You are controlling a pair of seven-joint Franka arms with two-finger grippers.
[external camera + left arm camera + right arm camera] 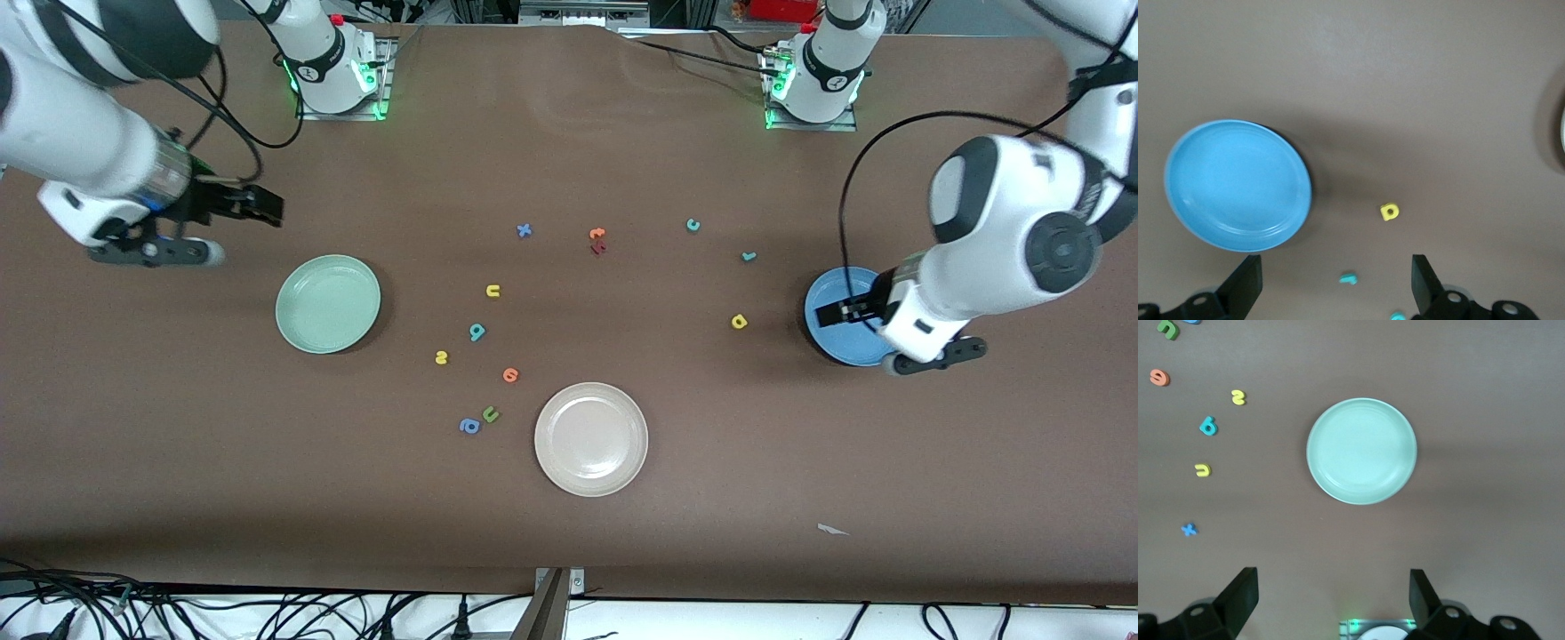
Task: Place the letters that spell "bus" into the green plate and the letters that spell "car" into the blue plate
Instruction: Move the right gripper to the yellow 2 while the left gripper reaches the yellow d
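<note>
- Front view shows the brown table (178,427) with every letter loose on it and all three plates bare.
- Green plate (328,304) lies toward the right arm's end; blue plate (836,307) lies toward the left arm's end, partly covered by the left arm.
- Beige plate (591,438) sits nearest the camera, between them.
- Yellow u (492,290), teal b (477,332) and yellow s (441,357) lie in a loose group between the green plate and the table's middle.
- Teal c (693,225), teal r (749,256) and yellow a (739,321) lie nearer the blue plate, the a closest to it.
- The other letters are an orange letter (510,374), a green u (490,413) touching a blue a (469,426), a blue x (524,230), and an orange and red pair (597,240).
- Left end effector (1337,280) hangs over the blue plate's edge, jaws spread wide, holding nothing.
- Right end effector (1333,597) hangs over bare table beside the green plate, jaws wide apart, empty.
</note>
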